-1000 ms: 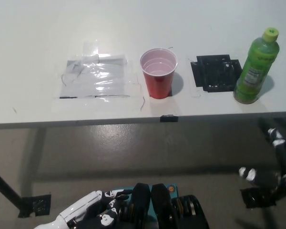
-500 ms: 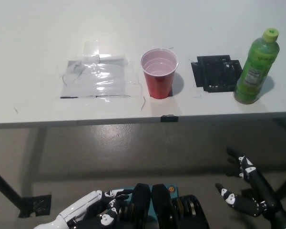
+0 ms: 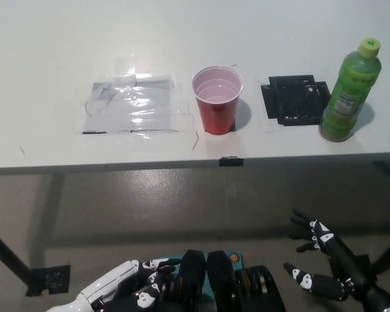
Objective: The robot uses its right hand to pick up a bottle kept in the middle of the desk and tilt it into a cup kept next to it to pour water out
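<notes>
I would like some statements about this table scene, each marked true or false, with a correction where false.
1. The green bottle stands upright on the desk. True.
2. The right robot hand holds the bottle. False: it is below the desk edge, open and holding nothing.
3. The red cup lies on its side. False: it stands upright, mouth up.
4. The black tape patch lies between the cup and the bottle. True.
5. The left robot hand rests on the desk. False: it is low at the picture's bottom left, off the desk.

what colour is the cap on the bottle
Yellow-green, on the green bottle; the head view, the only one, shows it.
</notes>
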Controlling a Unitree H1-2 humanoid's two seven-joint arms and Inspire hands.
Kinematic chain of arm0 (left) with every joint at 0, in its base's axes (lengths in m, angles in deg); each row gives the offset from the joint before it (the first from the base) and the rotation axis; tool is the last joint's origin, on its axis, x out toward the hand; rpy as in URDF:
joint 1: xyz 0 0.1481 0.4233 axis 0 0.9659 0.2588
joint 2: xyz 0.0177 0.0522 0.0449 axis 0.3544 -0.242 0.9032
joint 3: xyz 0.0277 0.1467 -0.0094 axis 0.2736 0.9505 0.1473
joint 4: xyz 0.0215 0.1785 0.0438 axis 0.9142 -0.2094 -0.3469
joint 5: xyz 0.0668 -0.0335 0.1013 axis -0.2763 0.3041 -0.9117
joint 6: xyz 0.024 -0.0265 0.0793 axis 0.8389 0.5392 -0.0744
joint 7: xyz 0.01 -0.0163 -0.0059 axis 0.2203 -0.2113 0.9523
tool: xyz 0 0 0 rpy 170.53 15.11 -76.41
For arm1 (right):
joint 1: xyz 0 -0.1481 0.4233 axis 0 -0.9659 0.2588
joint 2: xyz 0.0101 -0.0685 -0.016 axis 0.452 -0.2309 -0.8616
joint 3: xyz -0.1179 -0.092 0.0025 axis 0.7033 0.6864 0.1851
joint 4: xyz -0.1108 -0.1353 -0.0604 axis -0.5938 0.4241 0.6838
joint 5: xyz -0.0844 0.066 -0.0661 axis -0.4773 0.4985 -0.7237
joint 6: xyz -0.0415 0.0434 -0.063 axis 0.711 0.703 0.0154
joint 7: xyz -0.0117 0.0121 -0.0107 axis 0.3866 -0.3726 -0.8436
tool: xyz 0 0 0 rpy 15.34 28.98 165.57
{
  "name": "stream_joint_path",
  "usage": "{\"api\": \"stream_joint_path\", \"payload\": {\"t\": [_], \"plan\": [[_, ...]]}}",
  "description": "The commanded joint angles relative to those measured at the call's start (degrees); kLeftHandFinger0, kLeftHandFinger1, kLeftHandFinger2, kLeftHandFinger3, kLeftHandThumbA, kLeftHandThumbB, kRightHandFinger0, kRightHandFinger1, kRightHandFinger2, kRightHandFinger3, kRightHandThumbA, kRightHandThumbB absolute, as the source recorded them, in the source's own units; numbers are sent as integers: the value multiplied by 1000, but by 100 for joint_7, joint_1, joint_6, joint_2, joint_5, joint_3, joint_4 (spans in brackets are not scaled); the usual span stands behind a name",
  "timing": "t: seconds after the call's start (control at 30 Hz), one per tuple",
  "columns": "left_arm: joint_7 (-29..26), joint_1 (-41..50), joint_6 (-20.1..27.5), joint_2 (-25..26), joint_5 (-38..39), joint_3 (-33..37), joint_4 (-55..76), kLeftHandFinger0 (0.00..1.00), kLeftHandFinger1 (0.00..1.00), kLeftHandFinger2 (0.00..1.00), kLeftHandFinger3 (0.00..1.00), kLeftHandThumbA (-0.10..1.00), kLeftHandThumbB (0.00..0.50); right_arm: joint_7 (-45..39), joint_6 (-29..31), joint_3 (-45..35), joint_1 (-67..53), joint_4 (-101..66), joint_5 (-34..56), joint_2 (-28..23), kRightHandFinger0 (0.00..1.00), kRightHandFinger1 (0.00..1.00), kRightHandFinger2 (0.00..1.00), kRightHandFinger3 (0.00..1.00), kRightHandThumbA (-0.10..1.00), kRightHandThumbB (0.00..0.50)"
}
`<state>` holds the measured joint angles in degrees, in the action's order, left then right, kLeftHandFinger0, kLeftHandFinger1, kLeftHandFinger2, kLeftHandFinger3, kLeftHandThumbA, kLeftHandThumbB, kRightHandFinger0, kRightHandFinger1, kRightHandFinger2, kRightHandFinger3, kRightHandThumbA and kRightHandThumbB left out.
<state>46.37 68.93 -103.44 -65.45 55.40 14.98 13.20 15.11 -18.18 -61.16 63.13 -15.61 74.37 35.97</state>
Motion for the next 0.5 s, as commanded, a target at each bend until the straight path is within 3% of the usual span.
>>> {"api": "stream_joint_path", "payload": {"t": [0.0, 0.47], "plan": [[69, 28, 59, 123, 103, -45, 165, 1000, 1000, 1000, 1000, 412, 500, -151, 125, 72, 149, -169, -212, -159, 598, 768, 960, 1000, 650, 436], [49, -6, 43, 98, 80, -32, 181, 1000, 1000, 1000, 1000, 406, 500, -314, 43, 127, 210, -158, -257, -246, 605, 834, 1000, 1000, 620, 425]]}}
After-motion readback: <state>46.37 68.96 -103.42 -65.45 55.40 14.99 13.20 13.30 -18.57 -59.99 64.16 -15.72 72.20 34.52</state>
